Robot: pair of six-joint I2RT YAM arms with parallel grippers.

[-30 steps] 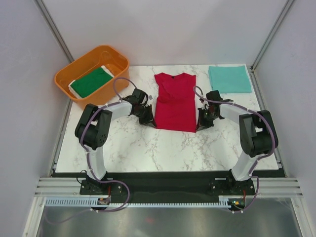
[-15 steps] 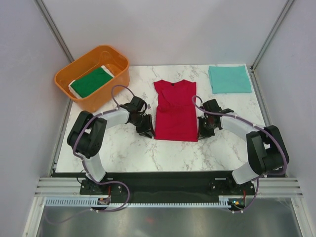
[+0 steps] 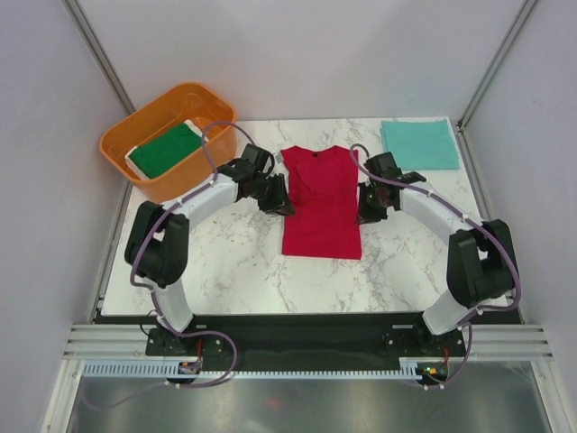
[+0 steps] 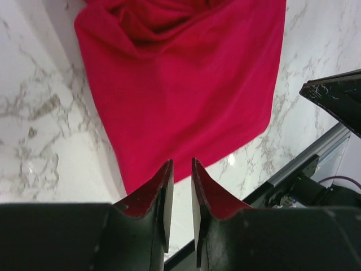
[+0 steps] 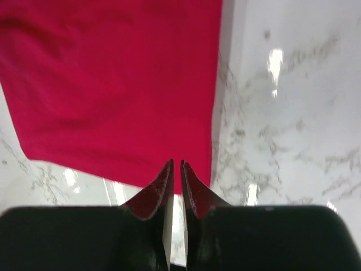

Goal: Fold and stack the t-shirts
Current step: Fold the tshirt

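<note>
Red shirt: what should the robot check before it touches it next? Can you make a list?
1. Red shirt lies on the table, between both arms: ok.
2. Red shirt smooth: not ok, it is creased near the collar.
3. Left gripper empty, jaws slightly apart: ok.
4. Right gripper empty, jaws slightly apart: ok.
5. Teal shirt folded at the far right corner, out of the way: ok.
6. Green shirt stacked: not ok, it lies in the tub.

Narrowly parted pincer [image 5: 176,163] hovers over red t-shirt [image 5: 113,84].
</note>
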